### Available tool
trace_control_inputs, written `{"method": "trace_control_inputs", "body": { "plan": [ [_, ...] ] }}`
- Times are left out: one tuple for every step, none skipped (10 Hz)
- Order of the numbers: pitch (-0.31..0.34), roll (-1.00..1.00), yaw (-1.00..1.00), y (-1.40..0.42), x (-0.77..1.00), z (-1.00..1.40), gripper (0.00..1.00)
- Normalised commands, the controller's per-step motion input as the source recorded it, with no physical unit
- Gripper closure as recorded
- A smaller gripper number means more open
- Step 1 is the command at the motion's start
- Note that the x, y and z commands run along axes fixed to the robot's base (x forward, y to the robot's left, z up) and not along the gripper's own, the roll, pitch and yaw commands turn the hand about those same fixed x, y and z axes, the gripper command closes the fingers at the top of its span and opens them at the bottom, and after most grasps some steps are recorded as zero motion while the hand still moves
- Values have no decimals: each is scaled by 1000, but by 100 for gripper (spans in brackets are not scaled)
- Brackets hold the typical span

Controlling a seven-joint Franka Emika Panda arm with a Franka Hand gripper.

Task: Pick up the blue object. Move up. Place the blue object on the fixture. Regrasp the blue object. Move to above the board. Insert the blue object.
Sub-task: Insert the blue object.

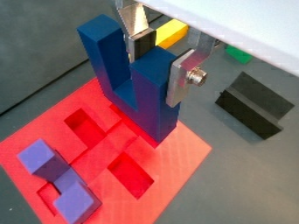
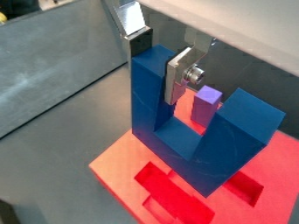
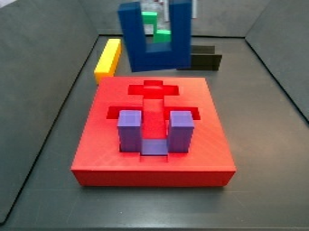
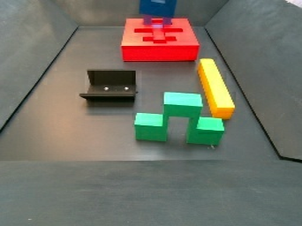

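Here the gripper [image 1: 158, 54] hangs above the board [image 1: 176, 157], its silver fingers [image 1: 183, 77] clamped on one arm of the blue object [image 1: 135, 79] — the block is off the board, held in the air with its arms pointing up in both wrist views. In a side view the blue object [image 3: 154, 41] sits over the board's [image 3: 151, 162] far end, above the cross-shaped recess. A purple U-shaped block [image 3: 148, 128] already rests in the board's near recess (its arms sticking up above the red). Elsewhere on the floor stand the fixture [image 4: 109, 86], a green block [image 4: 177, 117] and a long yellow bar [image 4: 215, 86] — the green block just beside the bar.
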Motion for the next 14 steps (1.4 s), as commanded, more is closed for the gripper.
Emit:
{"method": "trace_control_inputs", "body": {
  "plan": [
    [-331,-134,77,23,0,-477,100],
    [-137,0,129,-6,443,-686,100],
    [0,27,66,-54,600,-720,100],
    [33,103,0,-6,449,-620,100],
    [163,266,-160,0,277,-331,100],
    [347,351,-211,0,294,0,100],
    [469,324,-137,0,231,91,100],
    [473,316,-137,0,217,106,100],
    [341,126,-34,-3,91,-146,100],
    [161,-39,0,0,-14,-569,100],
    [54,-164,60,94,-111,-517,100],
    [0,-189,306,231,-29,-34,100],
    [20,-263,306,211,-23,197,100],
    [31,-304,314,226,-140,457,100]
  ]
}}
